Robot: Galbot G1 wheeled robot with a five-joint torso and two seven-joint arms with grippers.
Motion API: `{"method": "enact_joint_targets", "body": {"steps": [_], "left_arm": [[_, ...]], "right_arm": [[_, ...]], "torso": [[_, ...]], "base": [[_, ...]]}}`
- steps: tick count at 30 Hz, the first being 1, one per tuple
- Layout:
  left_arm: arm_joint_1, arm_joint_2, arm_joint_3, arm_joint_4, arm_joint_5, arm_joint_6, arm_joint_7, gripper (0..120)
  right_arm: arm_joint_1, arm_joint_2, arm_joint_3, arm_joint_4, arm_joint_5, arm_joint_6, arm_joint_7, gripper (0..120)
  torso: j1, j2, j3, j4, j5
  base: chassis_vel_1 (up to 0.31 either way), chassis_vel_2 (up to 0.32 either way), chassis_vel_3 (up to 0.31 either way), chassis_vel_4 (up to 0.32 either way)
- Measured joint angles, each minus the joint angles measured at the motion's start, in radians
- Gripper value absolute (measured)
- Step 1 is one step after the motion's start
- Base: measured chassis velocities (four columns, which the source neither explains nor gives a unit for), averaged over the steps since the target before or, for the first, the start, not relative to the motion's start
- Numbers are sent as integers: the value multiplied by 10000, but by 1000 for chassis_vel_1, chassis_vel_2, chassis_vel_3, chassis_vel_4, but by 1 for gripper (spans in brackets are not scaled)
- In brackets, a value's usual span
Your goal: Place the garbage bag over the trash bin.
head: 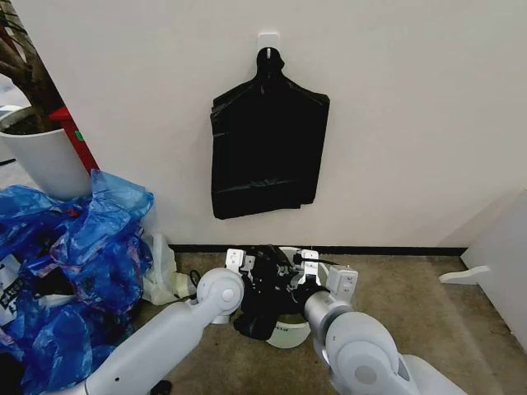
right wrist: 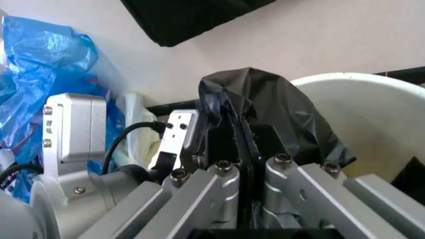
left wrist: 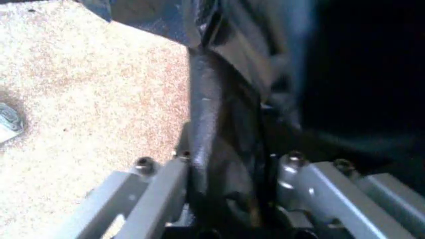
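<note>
Garbage bag (head: 265, 290): glossy black film w/ grey highlights on the wrinkles; trash bin (head: 290, 332): cream-white, small dark print on the outside. Left end effector (head: 240, 262) & right end effector (head: 308, 262): white housings, silver-grey fingers (right wrist: 219, 191) w/ dark screw heads, arms light grey. Bkgd: flat bundle (head: 265, 148) on wall matte black, hook plate white, wall off-white w/ black baseboard, floor speckled beige-brown, heap of bags (head: 78, 263) bright translucent blue, plant pot (head: 41, 156) white.

Place: an indoor room corner, apparently serving as a test area.
Evidence: bare white wall (head: 412, 99), speckled brown carpet floor (head: 403, 304), crumpled blue plastic bags (head: 74, 271) piling beside a large white plant pot (head: 41, 160).
</note>
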Motion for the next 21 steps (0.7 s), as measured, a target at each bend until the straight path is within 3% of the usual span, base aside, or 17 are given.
{"method": "enact_joint_targets", "body": {"steps": [4, 12, 21], "left_arm": [[1, -63, 16, 17, 13, -4, -1, 2], [105, -73, -98, -140, 13, -70, -9, 1], [187, 123, -464, -866, -48, -413, -8, 1]], "right_arm": [[-28, -13, 17, -14, -9, 0, -5, 0], [-53, -298, 126, 337, 120, 0, 20, 0], [11, -659, 404, 727, 187, 20, 20, 0]], "torso": [[-1, 0, 0, -2, -3], [-1, 0, 0, -2, -1], [-1, 0, 0, -1, 1]], "base": [[0, 0, 0, 0], [0, 0, 0, 0], [0, 0, 0, 0]]}}
